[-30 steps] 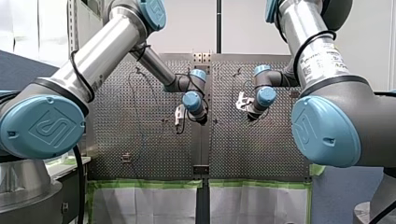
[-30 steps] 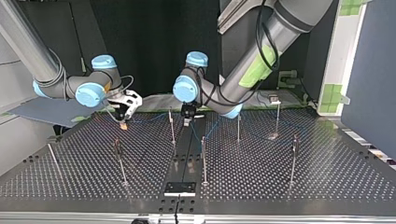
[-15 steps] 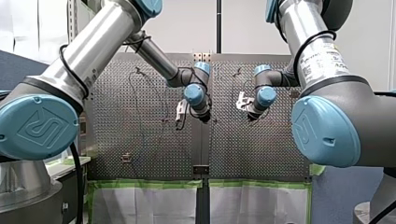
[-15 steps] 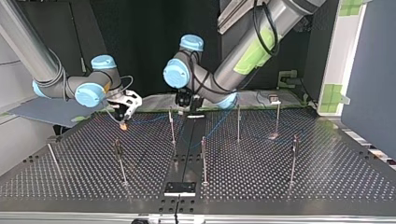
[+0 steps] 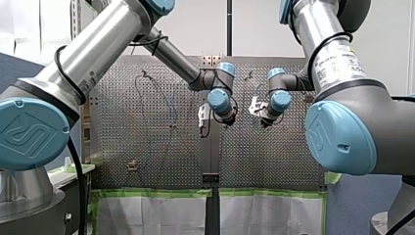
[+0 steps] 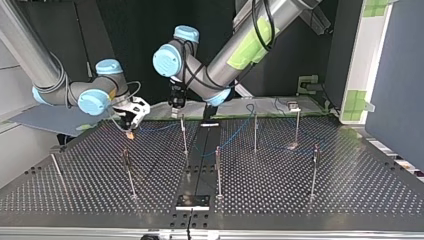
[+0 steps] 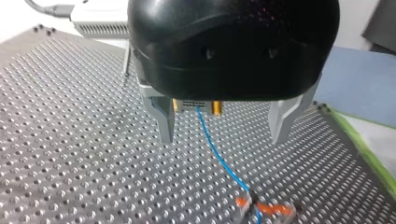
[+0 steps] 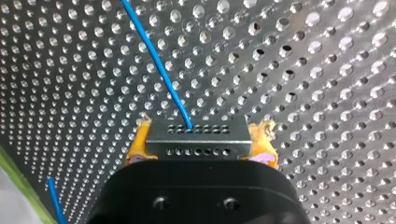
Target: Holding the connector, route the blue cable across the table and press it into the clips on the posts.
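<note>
My right gripper [image 8: 201, 140] clamps the grey perforated metal connector [image 8: 196, 145] of the thin blue cable [image 8: 159, 70]; my left gripper [image 7: 222, 136] gapes wide.

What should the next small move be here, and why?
Probably move my left gripper toward my right gripper first: it stands open with the cable running beyond its fingers, not between them, while my right gripper is shut on the connector. Once gripped, the cable could be guided toward a post.
</note>
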You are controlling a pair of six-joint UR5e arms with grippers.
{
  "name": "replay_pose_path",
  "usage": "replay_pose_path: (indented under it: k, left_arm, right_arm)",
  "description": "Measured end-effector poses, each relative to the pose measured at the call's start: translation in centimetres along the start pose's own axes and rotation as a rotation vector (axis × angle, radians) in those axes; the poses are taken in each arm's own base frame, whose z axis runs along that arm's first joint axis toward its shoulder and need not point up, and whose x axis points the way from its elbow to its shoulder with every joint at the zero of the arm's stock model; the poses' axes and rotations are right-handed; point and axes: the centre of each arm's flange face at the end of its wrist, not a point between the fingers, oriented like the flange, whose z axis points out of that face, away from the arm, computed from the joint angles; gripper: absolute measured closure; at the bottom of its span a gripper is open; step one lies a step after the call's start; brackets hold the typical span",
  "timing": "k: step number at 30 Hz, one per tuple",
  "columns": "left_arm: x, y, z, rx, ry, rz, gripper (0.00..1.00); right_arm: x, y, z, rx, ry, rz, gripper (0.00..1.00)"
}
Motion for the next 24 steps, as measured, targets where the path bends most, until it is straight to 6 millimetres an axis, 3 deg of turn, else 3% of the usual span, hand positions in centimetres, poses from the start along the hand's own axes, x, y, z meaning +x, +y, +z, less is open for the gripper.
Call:
replay_pose_path:
  k: [12, 19, 24]
  left_arm:
    - [2.7, -6.2, -0.1, 0.003, -0.044, -0.072, 0.00]
    - [4.3, -7.2, 0.7, -0.045, -0.027, -0.072, 0.00]
    - [5.2, -7.1, 2.4, -0.092, -0.043, -0.091, 0.00]
  right_arm:
    - [1.5, 0.4, -1.2, -0.008, -0.001, 0.004, 1.00]
    - [2.3, 0.1, -2.2, 0.000, 0.008, 0.004, 1.00]
    - [1.9, -0.3, -2.5, 0.010, -0.001, 0.002, 1.00]
